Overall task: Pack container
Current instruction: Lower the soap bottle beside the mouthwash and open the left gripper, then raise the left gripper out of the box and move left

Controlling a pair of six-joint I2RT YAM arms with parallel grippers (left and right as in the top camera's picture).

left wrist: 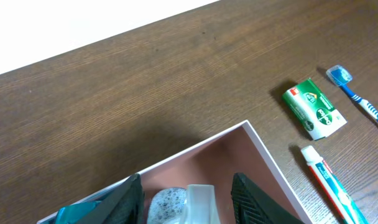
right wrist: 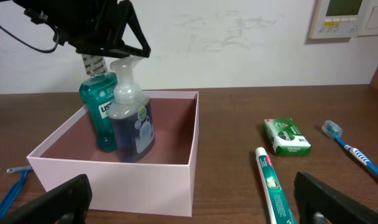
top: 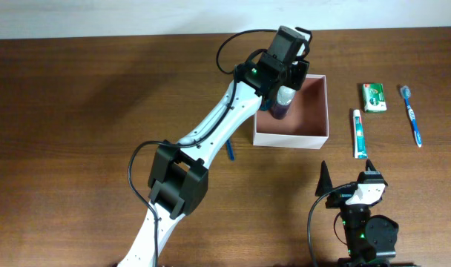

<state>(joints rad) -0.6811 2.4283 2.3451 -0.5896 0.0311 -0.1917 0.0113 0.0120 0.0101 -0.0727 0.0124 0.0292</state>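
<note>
Square open-top container [top: 291, 140] with thin white walls and a pinkish-brown inside stands on the dark brown wooden counter [top: 99, 111], at the far middle of it.

Nearest the robot, well short of the container and a little to its right, the right arm's fingers [top: 323, 182] are spread wide with nothing between them. A slim blue razor [top: 231, 150] lies on the counter just beside the container's left near corner. To the container's right, a white and teal toothpaste tube [top: 358, 133] lies lengthwise, near but apart from the wall.

Inside the container, against its left wall, a teal mouthwash bottle [right wrist: 101, 109] and a translucent blue-purple pump bottle [right wrist: 134, 121] stand upright, touching each other. The left arm's fingers [left wrist: 251, 199] hang over them, spread apart, with the two bottle tops between them and a gap showing beside the pump, so they grasp neither.

Farther right of the container, beyond the tube, lies a small green soap packet [top: 373, 97]. A blue toothbrush [top: 412, 115] lies farthest right.
</note>
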